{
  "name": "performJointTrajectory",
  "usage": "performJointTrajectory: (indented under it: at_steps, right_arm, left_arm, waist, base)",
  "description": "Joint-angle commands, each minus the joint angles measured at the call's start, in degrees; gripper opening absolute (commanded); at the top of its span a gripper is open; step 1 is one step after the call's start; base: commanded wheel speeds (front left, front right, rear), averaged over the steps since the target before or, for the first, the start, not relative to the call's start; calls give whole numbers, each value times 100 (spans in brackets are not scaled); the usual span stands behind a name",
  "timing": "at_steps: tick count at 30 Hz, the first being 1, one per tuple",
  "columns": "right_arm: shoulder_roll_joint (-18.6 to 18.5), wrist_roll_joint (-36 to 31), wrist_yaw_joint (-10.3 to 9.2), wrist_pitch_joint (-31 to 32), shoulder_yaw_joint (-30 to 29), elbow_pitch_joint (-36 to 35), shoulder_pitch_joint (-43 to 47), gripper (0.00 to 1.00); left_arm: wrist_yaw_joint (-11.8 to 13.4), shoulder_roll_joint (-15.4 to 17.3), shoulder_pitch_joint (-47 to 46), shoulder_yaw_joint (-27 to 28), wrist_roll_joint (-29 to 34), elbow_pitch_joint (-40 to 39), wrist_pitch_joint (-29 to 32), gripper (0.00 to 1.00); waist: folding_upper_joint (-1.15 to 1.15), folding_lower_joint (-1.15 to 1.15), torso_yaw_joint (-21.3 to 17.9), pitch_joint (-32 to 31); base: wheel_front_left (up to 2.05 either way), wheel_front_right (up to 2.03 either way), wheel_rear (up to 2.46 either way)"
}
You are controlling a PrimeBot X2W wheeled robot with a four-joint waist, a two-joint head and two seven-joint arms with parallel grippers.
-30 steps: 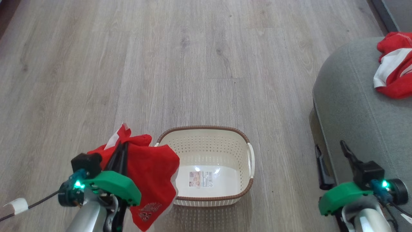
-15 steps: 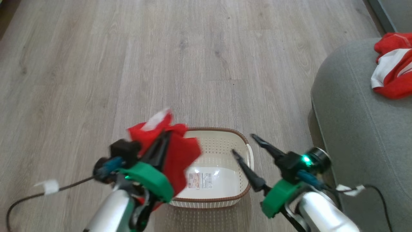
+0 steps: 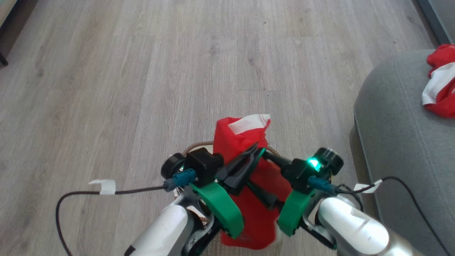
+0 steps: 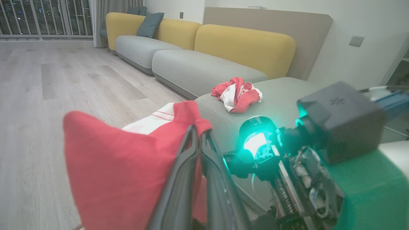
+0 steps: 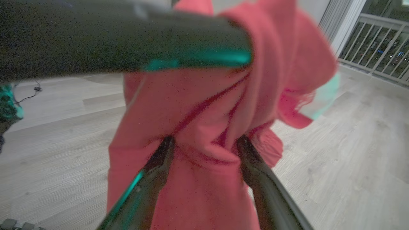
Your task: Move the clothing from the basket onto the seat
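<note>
My left gripper (image 3: 254, 149) is shut on a red garment with a white panel (image 3: 245, 142), which hangs in the air over the basket (image 3: 193, 146); just a bit of the basket's brown rim shows. The left wrist view has the shut fingers (image 4: 204, 153) pinching that garment (image 4: 121, 166). My right gripper (image 3: 258, 170) is open, its fingers straddling the hanging cloth. In the right wrist view the gripper (image 5: 204, 142) has red fabric (image 5: 204, 115) bulging between its spread fingers. A second red and white garment (image 3: 440, 89) lies on the grey seat (image 3: 391, 124).
Wood-look floor (image 3: 142, 71) stretches ahead and to the left. A black cable with a white tag (image 3: 103, 186) hangs from my left gripper at the lower left. In the left wrist view a sofa with yellow backs (image 4: 243, 44) stands beyond the seat.
My left gripper has carried the garment rightward, from the basket's left to above it. My right gripper has swung left from beside the seat and now straddles the cloth. The camera has shifted slightly.
</note>
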Motion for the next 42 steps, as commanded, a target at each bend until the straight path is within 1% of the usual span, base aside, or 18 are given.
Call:
performJointTrajectory:
  at_steps: [1,2,3,7,8,9,11,12,17,21,27,28,33,37,42]
  right_arm:
    - [-19,135,-2,-38,88,-81,-150,85]
    - [-18,246,-2,-38,155,-69,-170,35]
    - [-20,361,-2,-38,206,-63,-180,0]
    - [-94,678,-2,-38,333,-109,-203,0]
    - [-142,768,-2,-38,311,-134,-190,0]
    - [-168,802,-2,-38,275,-148,-180,0]
    - [-225,839,-2,-38,187,-180,-158,0]
    - [-259,845,-2,-38,140,-197,-148,0]
    - [-434,820,-2,-38,-165,-297,-82,0]
    - [-536,740,-2,-38,-475,-397,-31,0]
    - [-645,599,-2,-38,-975,-552,46,0]
    - [-645,599,-2,-38,-975,-552,46,0]
    - [-754,501,-2,-38,-1387,-631,123,0]
    - [-811,441,-2,-38,-1692,-691,211,0]
    - [-820,384,-2,-38,-2023,-745,304,0]
  left_arm:
    - [-19,-48,-301,144,-65,-278,22,0]
    - [-27,-50,-297,103,-103,-316,48,0]
    - [-32,-46,-291,81,-131,-346,67,0]
    - [-37,22,-259,75,-185,-379,77,0]
    - [-17,73,-237,103,-178,-363,45,37]
    - [-7,95,-225,115,-171,-352,21,48]
    - [38,150,-201,137,-125,-316,-24,91]
    - [54,167,-187,144,-110,-297,-52,100]
    - [59,228,-192,37,26,-80,-185,100]
    - [22,189,-219,-131,83,148,-354,100]
    - [-27,115,-294,-419,213,646,-693,100]
    - [-27,115,-294,-419,213,646,-693,100]
    - [-64,18,-358,-665,189,1032,-862,100]
    - [-81,-36,-466,-795,159,1234,-942,100]
    - [-91,-78,-592,-878,132,1387,-1003,100]
  waist:
    - [0,0,4,-4]
    - [0,0,4,-5]
    - [0,0,3,-5]
    - [0,0,-36,6]
    - [0,0,-83,15]
    - [0,0,-110,24]
    - [0,0,-184,49]
    - [0,0,-229,67]
    - [0,0,-562,203]
    - [0,0,-1005,341]
    - [0,0,-1802,560]
    - [0,0,-1802,560]
    - [0,0,-2330,714]
    - [0,0,-2573,811]
    - [0,0,-2666,916]
  base:
    - [0,0,0]
    - [0,0,0]
    - [0,0,0]
    - [0,0,0]
    - [0,0,0]
    - [0,0,0]
    - [0,0,0]
    - [0,0,0]
    - [0,0,0]
    - [0,0,0]
    - [0,0,0]
    - [0,0,0]
    - [0,0,0]
    - [0,0,0]
    - [0,0,0]
